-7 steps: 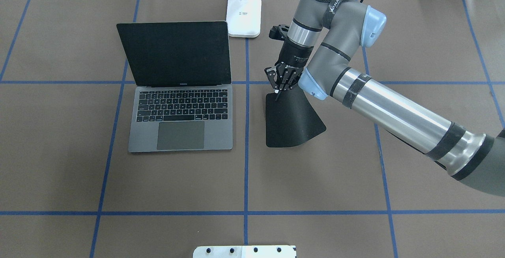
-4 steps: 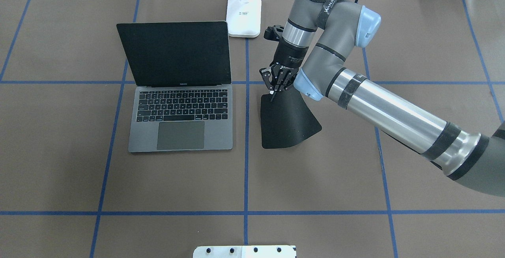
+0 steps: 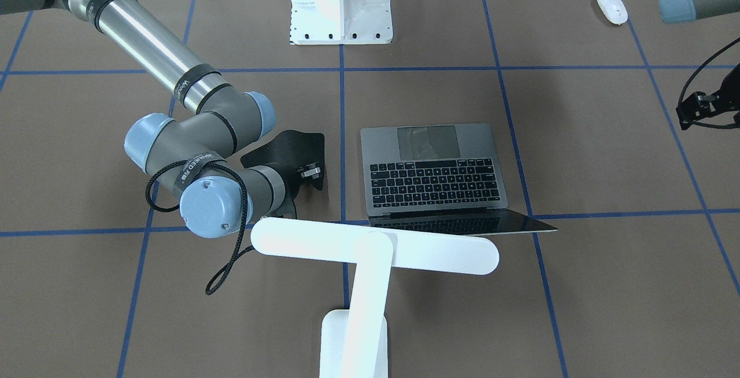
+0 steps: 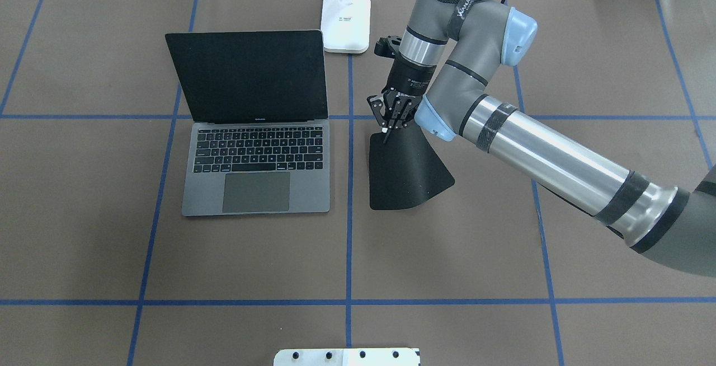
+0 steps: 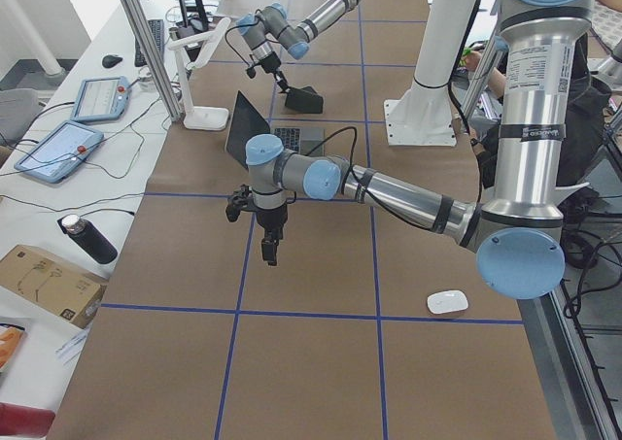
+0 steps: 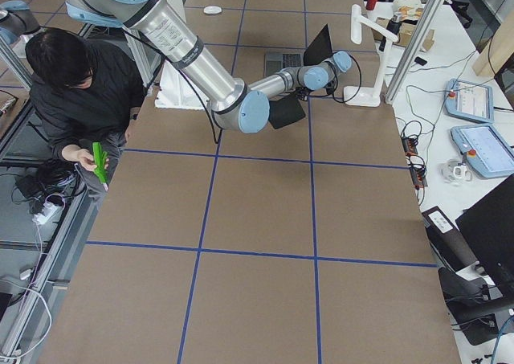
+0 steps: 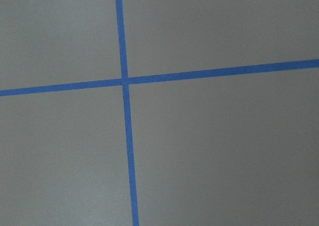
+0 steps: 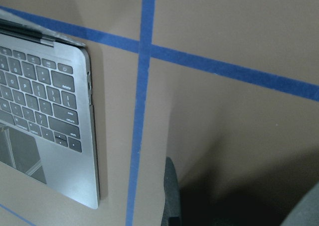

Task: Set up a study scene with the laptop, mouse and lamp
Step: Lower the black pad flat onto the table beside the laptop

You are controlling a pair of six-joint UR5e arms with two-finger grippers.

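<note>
The laptop (image 4: 255, 167) stands open on the table, left of centre in the top view and the right wrist view (image 8: 50, 111), right of centre in the front view. My right gripper (image 4: 386, 131) is shut on the far edge of a flat black pad (image 4: 405, 176), just right of the laptop, holding that edge up. The white lamp stands behind the laptop, base (image 4: 346, 22) at the far edge, bar head (image 3: 376, 245) over the screen. The white mouse (image 3: 611, 8) lies far off on the robot's left side. My left gripper (image 5: 270, 255) hangs over bare table; I cannot tell if it is open.
A white ribbed pedestal (image 3: 341, 2) with a bolted plate stands at the robot's side of the table. Blue tape lines cross the brown table cover (image 7: 124, 81). A person sits beside the table in the exterior right view (image 6: 72, 83).
My right gripper has shifted a little to the left, toward the laptop, carrying the black pad with it. The laptop and lamp have not moved.
</note>
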